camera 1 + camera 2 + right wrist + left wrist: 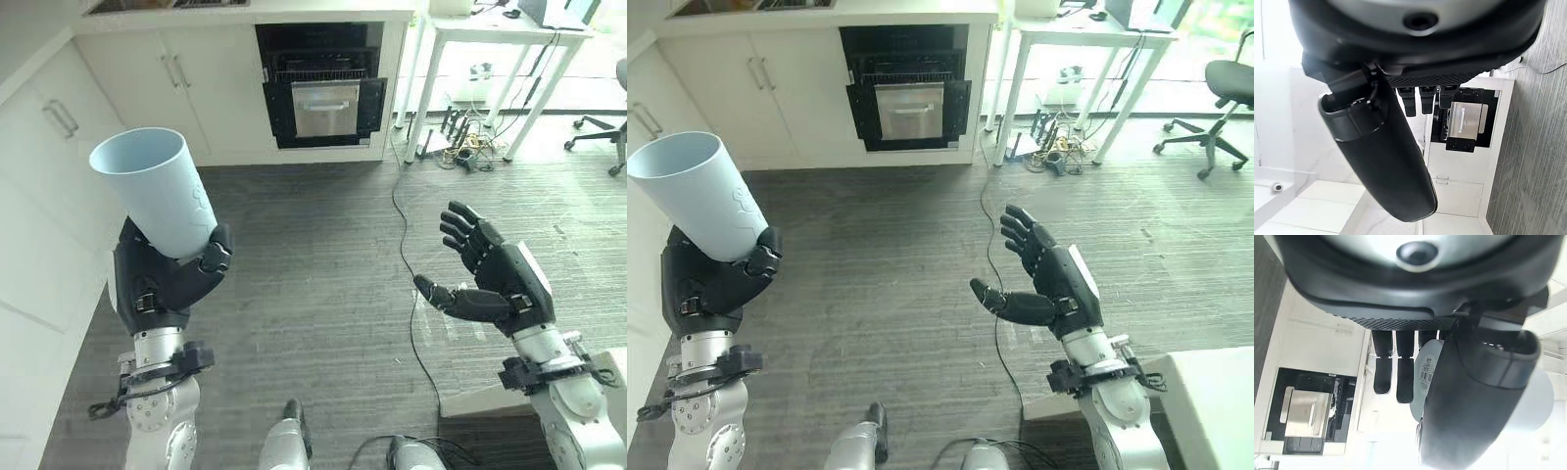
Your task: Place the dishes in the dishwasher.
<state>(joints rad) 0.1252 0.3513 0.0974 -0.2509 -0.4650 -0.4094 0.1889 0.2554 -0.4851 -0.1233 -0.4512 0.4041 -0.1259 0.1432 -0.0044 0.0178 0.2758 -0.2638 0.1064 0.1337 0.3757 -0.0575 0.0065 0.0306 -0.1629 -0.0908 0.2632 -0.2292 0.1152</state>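
Observation:
A pale blue cup [157,188] tilts to the left, its mouth up, held in my left hand [162,279] at the lower left, fingers and thumb curled round its base. The same cup [1432,372] shows past the thumb in the left wrist view. My right hand [490,279] hovers at the lower right, fingers straight and spread, palm turned inward, with nothing in it. The dishwasher [323,83] stands open in the white cabinet run at the far side of the floor, its dark rack visible above the steel door panel [326,108].
White cabinets [59,147] run along the left and the back. A white table [490,34] with cables beneath stands at the back right, an office chair [607,127] beyond it. A white surface corner [1205,392] lies at the lower right. Grey floor [313,245] stretches between.

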